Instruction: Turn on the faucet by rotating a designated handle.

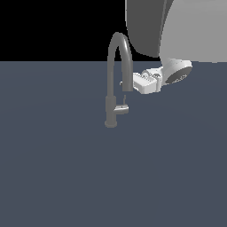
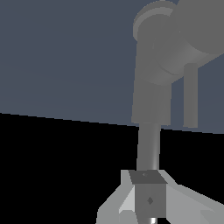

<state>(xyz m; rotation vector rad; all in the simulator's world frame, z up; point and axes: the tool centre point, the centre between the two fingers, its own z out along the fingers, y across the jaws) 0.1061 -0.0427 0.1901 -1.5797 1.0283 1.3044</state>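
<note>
The matte-grey gooseneck faucet stands upright on its round foot, its arched spout ending at mid height. The handle, a short shiny silver stub with a thin grey lever rod rising from it, sits low on the side toward the exterior view's right. My white gripper reaches in from that side at the height of the spout end, above the stub, its fingertips hidden against the spout. In the wrist view the faucet body fills the middle, the lever rod is beside it, and my gripper is at the edge.
The faucet stands on a flat dark blue-grey floor. The large grey arm link hangs over the scene at the exterior view's upper right. Black background lies behind.
</note>
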